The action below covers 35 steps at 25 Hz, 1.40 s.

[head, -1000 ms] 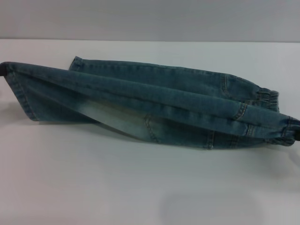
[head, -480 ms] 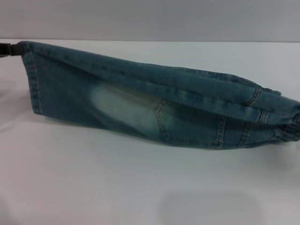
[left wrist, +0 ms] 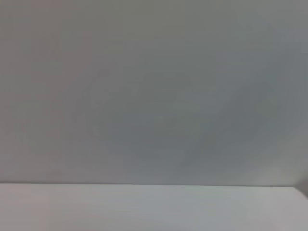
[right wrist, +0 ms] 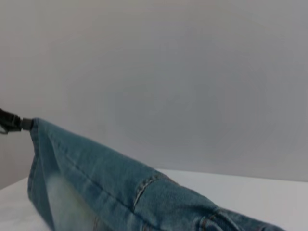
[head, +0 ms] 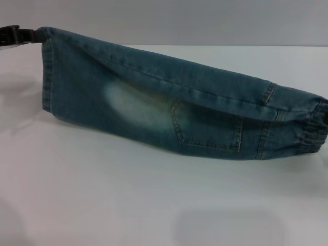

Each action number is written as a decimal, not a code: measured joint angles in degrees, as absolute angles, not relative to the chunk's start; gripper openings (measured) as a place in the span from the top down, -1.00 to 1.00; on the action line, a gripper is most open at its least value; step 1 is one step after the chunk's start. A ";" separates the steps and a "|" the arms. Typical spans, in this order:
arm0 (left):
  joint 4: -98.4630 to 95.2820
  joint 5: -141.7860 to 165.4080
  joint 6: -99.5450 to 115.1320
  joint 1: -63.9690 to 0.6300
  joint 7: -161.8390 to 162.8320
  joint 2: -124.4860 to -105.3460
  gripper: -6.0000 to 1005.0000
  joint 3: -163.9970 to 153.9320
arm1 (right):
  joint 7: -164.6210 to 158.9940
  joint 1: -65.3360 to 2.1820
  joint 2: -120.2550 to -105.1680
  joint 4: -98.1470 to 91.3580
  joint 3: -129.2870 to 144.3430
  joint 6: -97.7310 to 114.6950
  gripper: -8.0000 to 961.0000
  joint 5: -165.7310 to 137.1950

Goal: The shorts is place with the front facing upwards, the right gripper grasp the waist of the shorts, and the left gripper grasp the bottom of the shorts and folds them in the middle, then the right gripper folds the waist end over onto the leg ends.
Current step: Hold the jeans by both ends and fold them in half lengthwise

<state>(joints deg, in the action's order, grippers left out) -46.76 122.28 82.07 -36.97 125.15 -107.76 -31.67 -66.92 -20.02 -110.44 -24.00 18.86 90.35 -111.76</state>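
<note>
Faded blue denim shorts [head: 169,113] hang lifted above a white table [head: 128,200], folded lengthwise into a long band. The black forked left gripper [head: 23,35] is clamped on the straight stitched leg hem [head: 47,72] at the upper left. The crinkled elastic waist [head: 310,130] reaches the right edge; the right gripper is out of sight.

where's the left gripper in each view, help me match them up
Head view: the left gripper is at the upper left edge, pinching the top corner of the leg ends.
Left wrist view: not in it; only the wall and a strip of the table show.
Right wrist view: the same gripper is at the left edge, on the raised denim corner.
Shared landmark: the stitched hem corner of the shorts, seen in the head and right wrist views.
</note>
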 joint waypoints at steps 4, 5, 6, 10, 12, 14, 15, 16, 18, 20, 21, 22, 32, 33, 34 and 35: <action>-46.76 122.32 77.68 -37.26 125.54 -108.54 0.92 -34.36 | -66.93 -20.64 -110.93 -23.90 17.18 89.56 0.98 -111.74; -46.76 122.32 76.86 -37.29 125.58 -108.68 0.92 -34.86 | -66.95 -20.86 -111.21 -23.88 16.49 88.89 0.98 -111.72; -46.76 122.33 76.28 -37.33 125.59 -108.81 0.92 -35.13 | -66.95 -20.86 -111.21 -23.88 16.49 88.89 0.98 -111.72; -46.76 122.34 74.99 -37.51 125.60 -109.16 0.92 -35.72 | -66.97 -21.35 -111.66 -23.95 15.79 87.09 0.98 -111.70; -46.76 122.35 74.56 -37.54 125.60 -109.36 0.92 -35.79 | -66.97 -21.71 -111.87 -23.94 15.63 85.87 0.98 -111.70; -46.76 122.35 74.20 -37.54 125.60 -109.57 0.92 -35.81 | -66.97 -22.08 -112.13 -23.99 15.50 84.88 0.98 -111.69; -46.76 122.35 74.06 -37.54 125.60 -109.63 0.92 -35.82 | -66.96 -22.29 -112.22 -24.01 15.35 84.45 0.98 -111.67; -46.76 122.35 73.98 -37.54 125.60 -109.69 0.92 -35.85 | -66.96 -22.52 -112.29 -24.00 15.16 84.08 0.98 -111.64; -46.76 122.35 73.88 -37.55 125.60 -109.81 0.92 -35.88 | -66.91 -23.00 -112.45 -23.93 14.72 83.52 0.98 -111.60; -46.76 122.35 73.86 -37.70 125.59 -109.88 0.92 -35.92 | -66.70 -23.53 -112.88 -24.04 14.12 82.83 0.98 -111.57; -46.76 122.35 73.86 -37.70 125.59 -109.88 0.92 -35.92 | -66.60 -23.81 -113.10 -24.15 13.81 82.50 0.98 -111.56; -46.76 122.35 73.84 -37.87 125.59 -109.90 0.92 -35.93 | -66.55 -24.11 -113.24 -24.26 13.59 82.18 0.98 -111.56; -46.76 122.34 72.86 -38.50 125.10 -110.99 0.92 -36.12 | -65.27 -25.12 -113.74 -24.00 13.40 79.87 0.98 -109.42; -46.76 122.34 72.71 -38.61 125.09 -111.06 0.92 -36.29 | -65.26 -25.18 -113.80 -23.93 13.38 79.39 0.98 -109.26; -46.76 122.34 72.39 -38.70 125.09 -111.14 0.92 -36.66 | -65.26 -25.24 -113.90 -23.92 13.36 79.01 0.98 -109.15; -46.76 122.34 72.05 -38.78 125.08 -111.21 0.92 -36.97 | -65.25 -25.33 -114.05 -23.91 13.36 78.52 0.98 -108.95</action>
<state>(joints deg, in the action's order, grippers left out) -46.76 122.34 72.05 -38.78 125.08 -111.21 -36.97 -65.25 -25.33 -114.05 -23.91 13.36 78.52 -108.96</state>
